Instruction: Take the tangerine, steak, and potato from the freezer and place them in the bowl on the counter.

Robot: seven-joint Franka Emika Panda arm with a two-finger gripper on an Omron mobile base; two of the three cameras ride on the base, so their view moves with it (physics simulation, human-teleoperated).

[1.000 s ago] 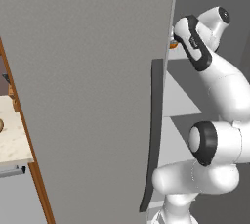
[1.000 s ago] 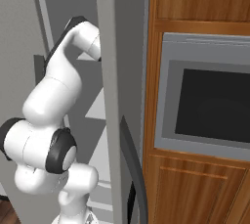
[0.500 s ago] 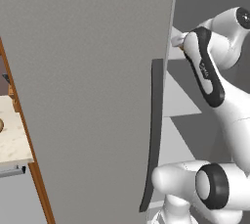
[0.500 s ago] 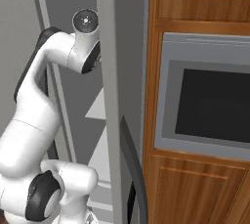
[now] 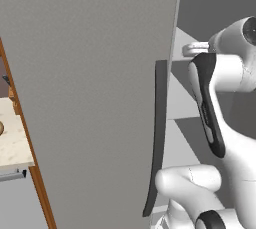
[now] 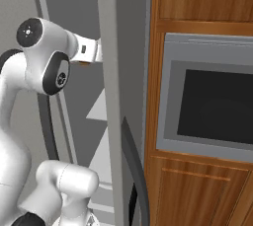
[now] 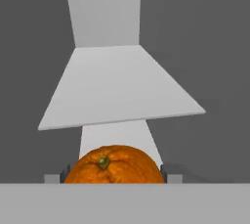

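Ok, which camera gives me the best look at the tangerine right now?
The hand view: the tangerine sits large between the claw tips, stem up, shelf behind. The right base view gives an orange sliver under the hand at the freezer door edge; the left base view hides it.

The arm (image 5: 225, 123) is mostly glossy white, built of fat rounded segments that swell into bulbous joints. A long dark, almost black, curved band runs down the side of one link, and the right base view shows a round dark cap on a joint, marked with small pale dots. Another rounded end carries a grey disc with a light centre.
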